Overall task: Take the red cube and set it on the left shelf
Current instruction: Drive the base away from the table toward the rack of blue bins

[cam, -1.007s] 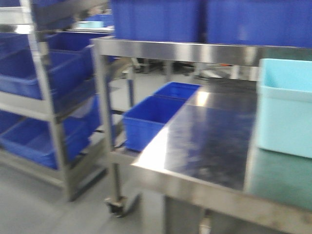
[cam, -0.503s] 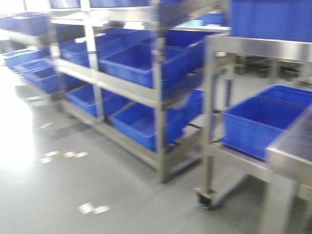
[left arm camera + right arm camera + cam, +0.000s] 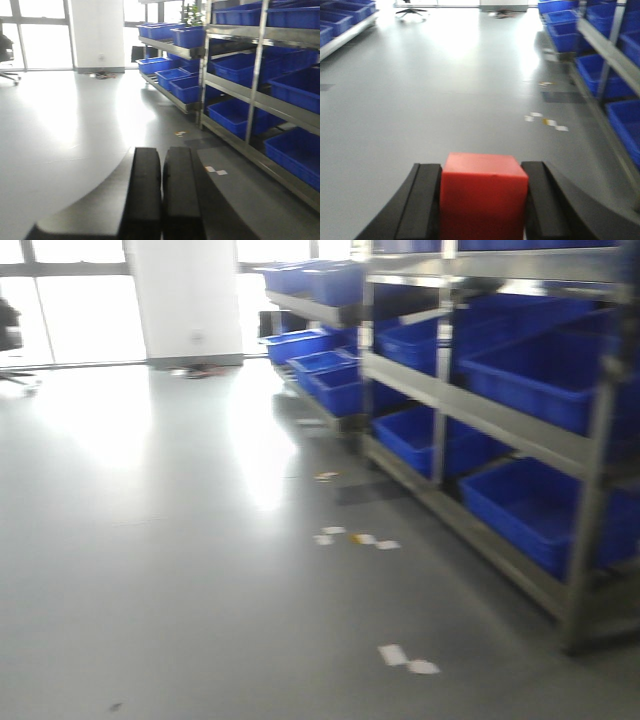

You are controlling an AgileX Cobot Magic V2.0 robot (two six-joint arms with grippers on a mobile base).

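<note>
Front view at three instants, wrist views at the present one. One second back, a steel table with a teal tub at its right edge filled the front view; half a second back, the shelf stood mid-frame and only the table's near-left corner showed; now the shelf (image 3: 480,425) runs along the right edge of the floor (image 3: 180,540), and the table and tub are out of sight; a white column (image 3: 185,295) and bright windows close the floor's far edge. All three front frames are smeared; judged, the base is swinging leftward away from the table.

The cube (image 3: 483,192) is clamped squarely between the two black fingers of the right gripper (image 3: 482,172); its top and near faces show, with bare floor beyond, and it is well apart from the shelf. The left gripper (image 3: 161,152) has its fingers pressed together with nothing between them.

Blue crates (image 3: 530,505) fill every shelf tier in view; pale scraps (image 3: 355,538) lie on the floor near the shelf's front edge.

Judged: the pick is done and the carry is under way; the placing remains, and it calls for the base to settle facing a tier before the right arm reaches out; a hard turn could shift the cube in the grip.
</note>
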